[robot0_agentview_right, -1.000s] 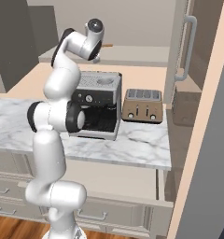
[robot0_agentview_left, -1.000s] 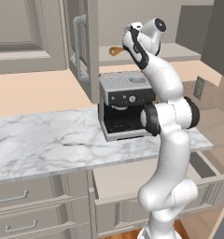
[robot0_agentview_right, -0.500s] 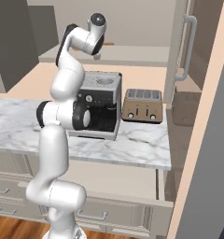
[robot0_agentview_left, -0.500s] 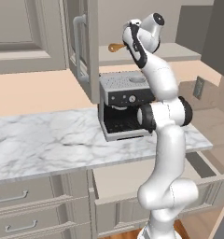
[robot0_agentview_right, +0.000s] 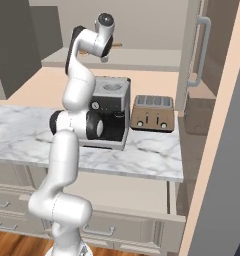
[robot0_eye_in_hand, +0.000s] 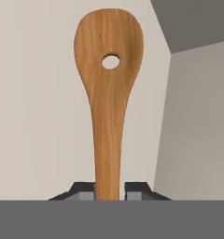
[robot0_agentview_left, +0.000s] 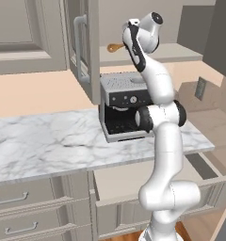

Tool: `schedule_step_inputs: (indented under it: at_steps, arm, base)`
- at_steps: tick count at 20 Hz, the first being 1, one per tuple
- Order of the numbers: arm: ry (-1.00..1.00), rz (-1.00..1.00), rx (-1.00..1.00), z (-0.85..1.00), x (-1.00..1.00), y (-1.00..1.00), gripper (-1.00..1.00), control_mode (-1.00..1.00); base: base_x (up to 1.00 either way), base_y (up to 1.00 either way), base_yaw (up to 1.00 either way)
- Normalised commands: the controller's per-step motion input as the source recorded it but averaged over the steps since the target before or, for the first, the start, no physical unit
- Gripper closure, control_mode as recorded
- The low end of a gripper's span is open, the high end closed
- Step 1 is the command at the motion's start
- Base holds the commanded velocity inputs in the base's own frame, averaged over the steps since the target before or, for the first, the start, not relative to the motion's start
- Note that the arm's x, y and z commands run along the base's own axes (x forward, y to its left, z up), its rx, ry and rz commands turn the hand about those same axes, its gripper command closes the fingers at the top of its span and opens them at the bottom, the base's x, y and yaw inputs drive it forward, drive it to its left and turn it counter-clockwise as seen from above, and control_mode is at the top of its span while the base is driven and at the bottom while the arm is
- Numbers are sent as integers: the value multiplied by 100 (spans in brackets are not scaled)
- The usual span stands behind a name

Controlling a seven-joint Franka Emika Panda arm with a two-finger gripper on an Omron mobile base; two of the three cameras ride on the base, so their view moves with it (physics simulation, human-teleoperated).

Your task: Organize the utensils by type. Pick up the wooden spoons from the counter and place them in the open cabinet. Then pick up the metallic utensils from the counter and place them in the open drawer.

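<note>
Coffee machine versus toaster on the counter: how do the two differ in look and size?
The coffee machine is silver and black; the toaster is copper-brown. The coffee machine stands clearly taller, while the toaster is low and wide. The coffee machine has round knobs and an open bay; the toaster has top slots. Both sit on the marble counter, side by side.

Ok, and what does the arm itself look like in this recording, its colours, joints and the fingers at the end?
A single arm of glossy white rounded segments, with dark grey to black bands and caps at the joints, rising from a bulbous white base. No loose cables are visible, but there is a grey marking on the base. In the hand view the gripper ends in two small dark fingers with lighter grey inner faces.
</note>
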Motion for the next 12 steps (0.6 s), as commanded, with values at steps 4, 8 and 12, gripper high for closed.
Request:
schedule_step_inputs:
  at_steps: [4,8,12]
  arm:
    - [1,0,0,-25,22,1,-100,-100]
    - [4,0,0,-26,11,0,-100,-100]
    - [5,3,0,-26,0,0,-100,-100]
  base:
    - [0,0,0]
    - [0,0,0]
    - [0,0,0]
